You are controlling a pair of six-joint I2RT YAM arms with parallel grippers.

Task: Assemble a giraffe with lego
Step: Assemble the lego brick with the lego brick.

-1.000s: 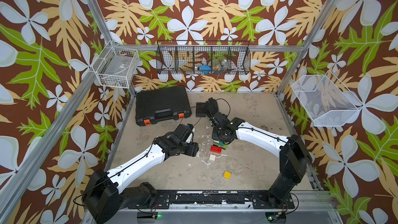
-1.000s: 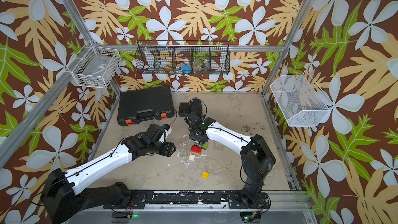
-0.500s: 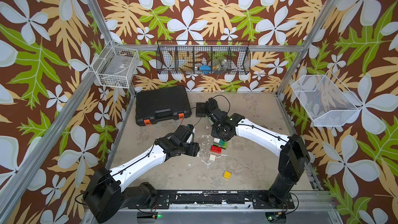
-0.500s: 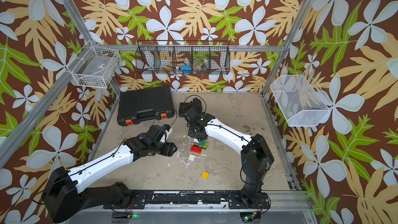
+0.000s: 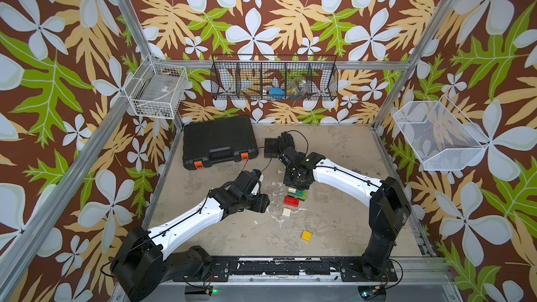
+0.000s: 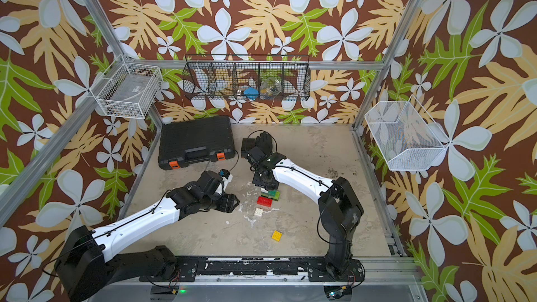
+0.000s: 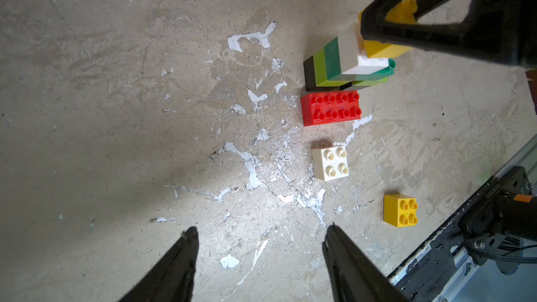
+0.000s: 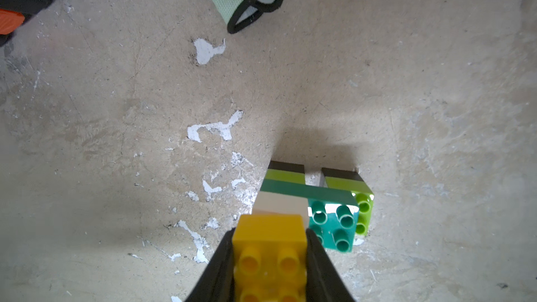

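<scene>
Clock directions are read in the top views, twelve o'clock toward the back wall. The right gripper (image 8: 269, 235) is clamping a yellow brick (image 8: 270, 260) by two opposite sides, holding it on the white neck layer of the part-built giraffe (image 5: 296, 192). The giraffe is standing near mid-table (image 5: 343, 228) on black and lime legs under a dark green body. The left gripper (image 7: 260, 229) is hovering with jaws apart and empty, at nine o'clock of the red brick (image 7: 331, 108). That brick is lying just beside the giraffe at six o'clock. A white brick (image 7: 330, 162) is lying farther along at six, and a loose yellow brick (image 7: 400, 210) at five.
</scene>
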